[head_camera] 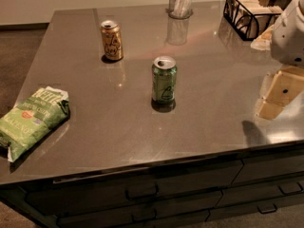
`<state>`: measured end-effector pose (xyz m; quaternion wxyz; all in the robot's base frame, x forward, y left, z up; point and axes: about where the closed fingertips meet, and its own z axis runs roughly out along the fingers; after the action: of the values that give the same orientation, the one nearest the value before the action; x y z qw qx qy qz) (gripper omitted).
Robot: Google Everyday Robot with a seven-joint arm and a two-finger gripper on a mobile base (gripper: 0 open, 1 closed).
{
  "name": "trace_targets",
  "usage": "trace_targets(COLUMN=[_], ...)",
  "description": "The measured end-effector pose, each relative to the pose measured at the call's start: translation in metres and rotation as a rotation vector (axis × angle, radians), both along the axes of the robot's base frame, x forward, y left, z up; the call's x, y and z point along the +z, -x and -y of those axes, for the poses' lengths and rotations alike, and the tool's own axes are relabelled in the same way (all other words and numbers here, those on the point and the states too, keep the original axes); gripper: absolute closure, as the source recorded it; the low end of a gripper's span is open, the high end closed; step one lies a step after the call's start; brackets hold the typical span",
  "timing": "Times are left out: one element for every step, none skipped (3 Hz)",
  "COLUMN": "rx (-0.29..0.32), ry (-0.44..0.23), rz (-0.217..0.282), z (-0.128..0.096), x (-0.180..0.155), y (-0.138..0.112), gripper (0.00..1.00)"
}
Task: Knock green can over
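The green can (164, 83) stands upright near the middle of the grey countertop (95, 127). It has a silver top and dark markings facing me. My gripper (278, 98) hangs at the right edge of the view, below the white arm (289, 32). It is well above the counter, well to the right of the green can and apart from it.
An orange-gold can (111, 40) stands upright at the back left. A green chip bag (31, 120) lies at the left front edge. A clear container (180, 1) and a black wire basket (251, 11) stand at the back. Drawers (142, 194) run below the front edge.
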<state>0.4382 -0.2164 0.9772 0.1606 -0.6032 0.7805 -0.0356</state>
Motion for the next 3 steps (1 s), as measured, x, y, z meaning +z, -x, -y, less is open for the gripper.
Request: trace_targets(rx=[0.000, -0.033, -0.079], ry=[0.000, -0.014, -0.040], rz=[0.002, 0.020, 0.019], z=[0.000, 0.000, -0.001], x=[0.000, 0.001, -0.006], y=[0.000, -0.008, -0.027], gripper=[0.00, 0.00, 0.00])
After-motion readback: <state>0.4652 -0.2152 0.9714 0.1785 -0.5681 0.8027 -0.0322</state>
